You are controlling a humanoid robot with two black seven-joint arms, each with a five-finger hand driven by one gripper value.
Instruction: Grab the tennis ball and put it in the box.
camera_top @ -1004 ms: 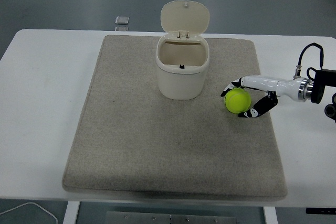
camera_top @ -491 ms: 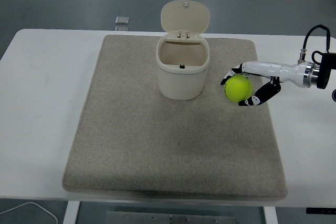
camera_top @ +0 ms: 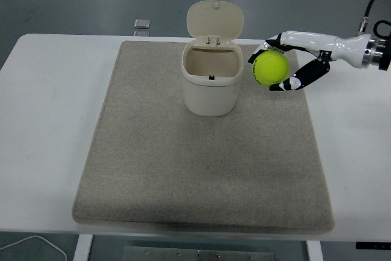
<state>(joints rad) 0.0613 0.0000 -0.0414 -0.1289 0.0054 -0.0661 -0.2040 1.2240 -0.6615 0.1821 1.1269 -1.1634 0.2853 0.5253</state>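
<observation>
The right hand (camera_top: 287, 65) reaches in from three o'clock, its arm stretched nearly level above the worktop (camera_top: 55, 90), fingers (camera_top: 305, 76) curled around the tennis ball (camera_top: 270, 68). The ball hangs clear of the grey mat (camera_top: 159, 169), just beside the open-lidded cream box (camera_top: 212, 80), at its two o'clock.

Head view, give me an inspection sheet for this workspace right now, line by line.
Surface: white table with a beige mat on it.
Job's things: tennis ball held in the air, right of the cream box; box lid up.
Clutter: small grey object at the far edge.
Hands: right hand, fingers around the ball; left not in view.
Cables: black cable at the right wrist; white cable bottom left.
Surroundings: grey floor; nobody seen.
</observation>
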